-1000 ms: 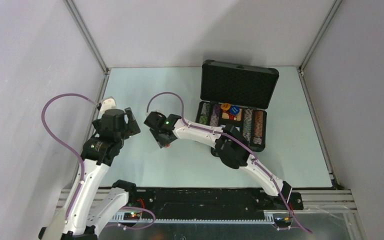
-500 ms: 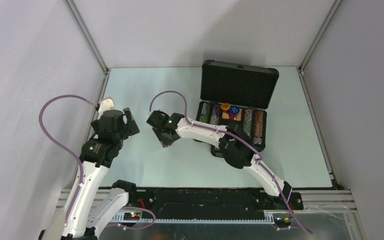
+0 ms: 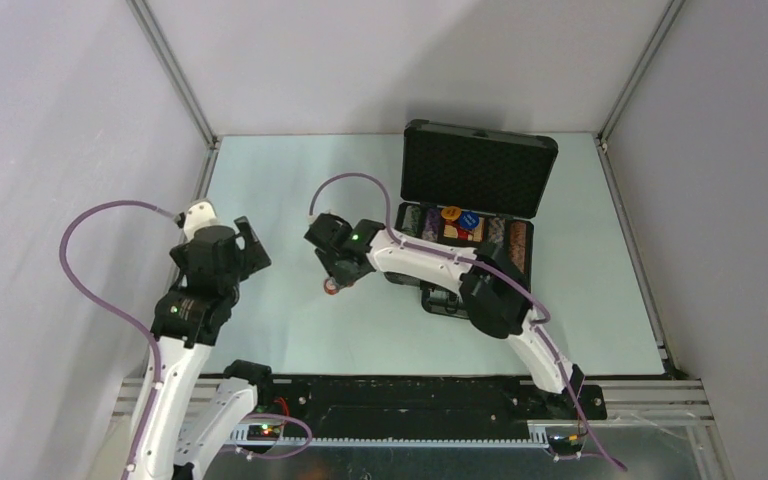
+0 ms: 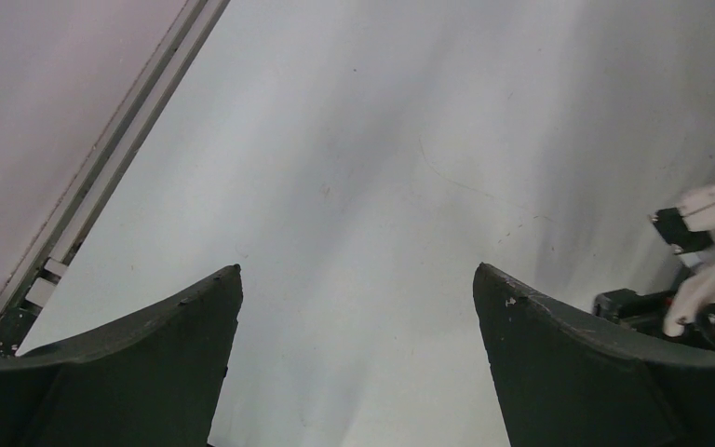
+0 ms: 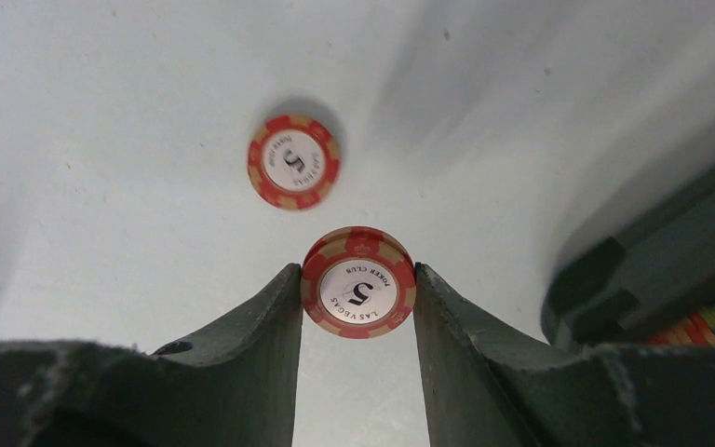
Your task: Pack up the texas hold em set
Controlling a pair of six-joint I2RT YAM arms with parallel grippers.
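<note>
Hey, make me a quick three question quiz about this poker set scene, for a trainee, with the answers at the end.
1. True or false: the left gripper is shut.
2. What is pinched between the fingers of the right gripper? A: card box. B: red chip. C: black marker.
3. How many chips does the right wrist view show outside the case?
Key: 1 false, it is open and empty. 2 B. 3 two: the pinched one and a loose chip lying on the table.
</note>
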